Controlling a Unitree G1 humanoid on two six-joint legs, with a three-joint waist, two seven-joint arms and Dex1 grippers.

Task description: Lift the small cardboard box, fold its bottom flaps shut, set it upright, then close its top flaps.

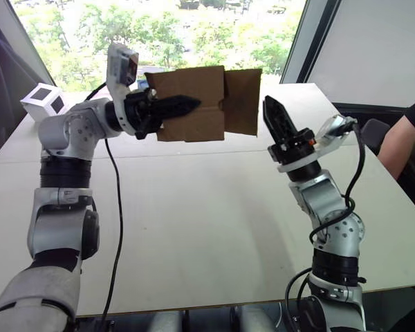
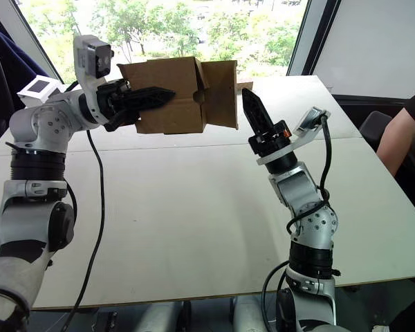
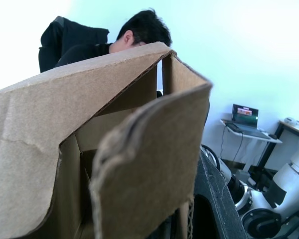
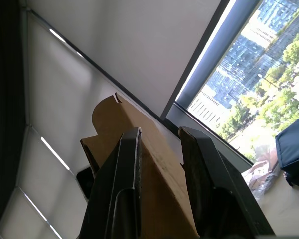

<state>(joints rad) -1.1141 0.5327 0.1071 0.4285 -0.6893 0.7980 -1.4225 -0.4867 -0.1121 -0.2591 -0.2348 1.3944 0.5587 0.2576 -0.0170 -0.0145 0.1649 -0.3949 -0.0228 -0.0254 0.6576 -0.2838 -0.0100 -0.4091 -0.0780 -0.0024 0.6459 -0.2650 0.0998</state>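
The small cardboard box (image 1: 194,104) hangs in the air above the far part of the table, lying on its side. My left gripper (image 1: 183,105) is shut on its near wall, one finger (image 3: 209,199) outside the cardboard. At the box's right end a brown flap (image 1: 242,100) stands open; I cannot tell whether it is a bottom or a top flap. My right gripper (image 1: 271,107) points upward just right of that flap, apart from it. Its fingers (image 4: 124,189) stand a narrow gap apart with nothing between them, and the flap (image 4: 159,164) shows beyond them.
The pale table (image 1: 194,207) spreads under both arms. A white cube with black squares (image 1: 45,100) sits at its far left corner. A person's arm (image 1: 401,138) reaches in at the right edge. In the left wrist view, a person's head (image 3: 139,35) and a laptop (image 3: 244,114) show beyond the box.
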